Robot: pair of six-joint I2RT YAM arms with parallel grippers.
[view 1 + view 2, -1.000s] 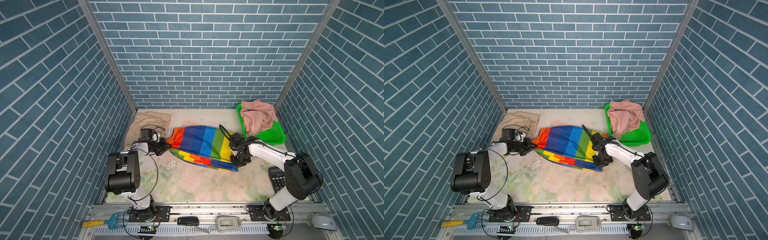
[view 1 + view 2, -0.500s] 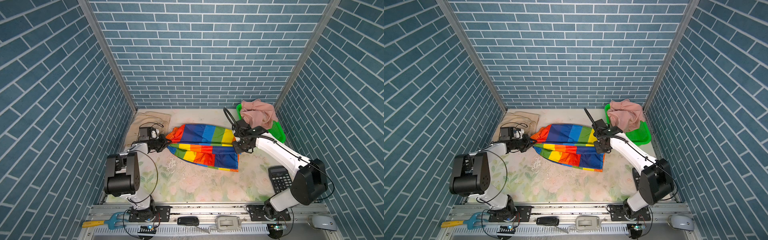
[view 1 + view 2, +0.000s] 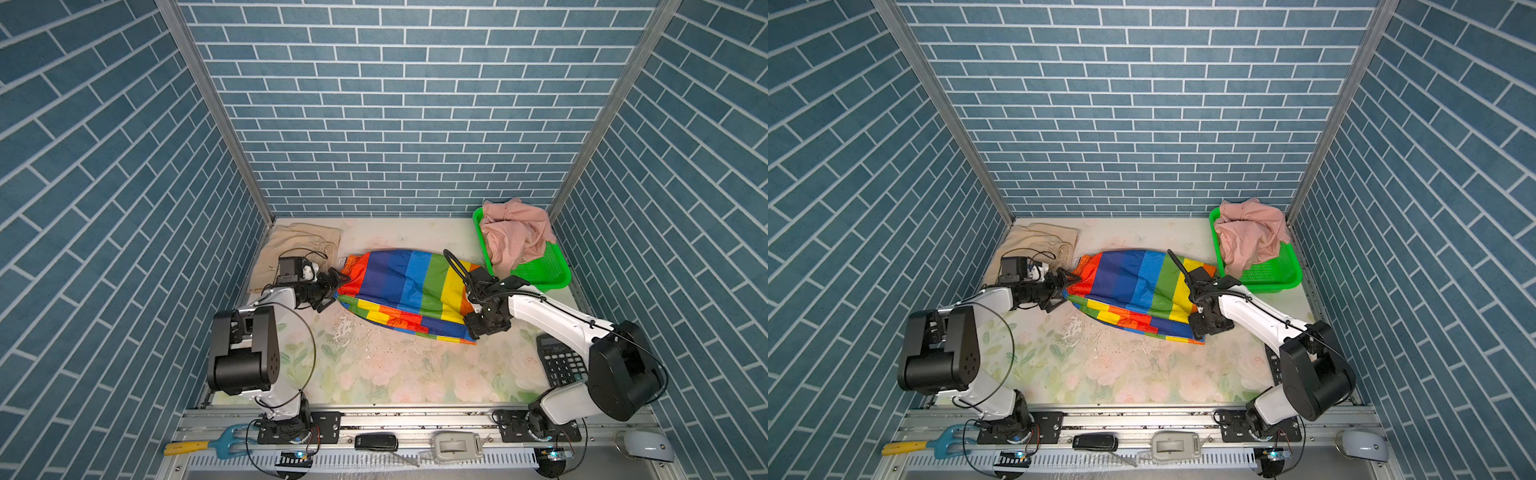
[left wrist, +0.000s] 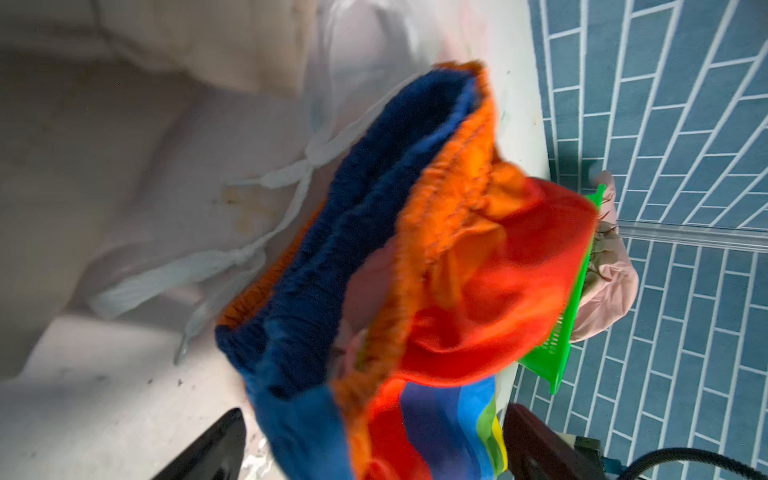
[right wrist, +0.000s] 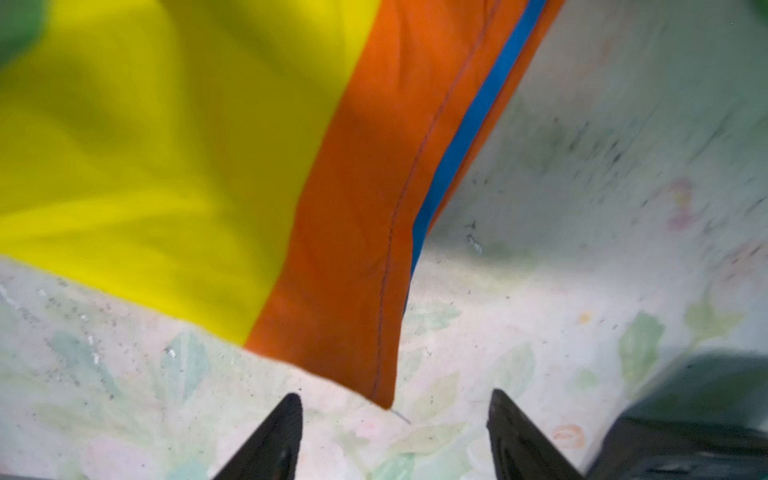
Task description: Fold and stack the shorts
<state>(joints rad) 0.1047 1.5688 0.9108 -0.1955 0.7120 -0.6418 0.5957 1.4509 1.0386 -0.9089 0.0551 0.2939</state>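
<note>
Rainbow shorts [image 3: 405,291] shifted, doubled over, puffed, glossy stripes

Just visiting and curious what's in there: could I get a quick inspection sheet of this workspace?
Surface: floral table, scuffed and speckled.
Job's things: rainbow shorts lying mid-table; beige shorts in far-left corner; pink shorts heaped in green basket.
Clutter: calculator near right arm.
Pincers: left pincer open at rainbow waistband; right pincer open, just off the hem corner.
Cables: black cable loops on both arms.
Surroundings: blue brick-pattern walls.
</note>
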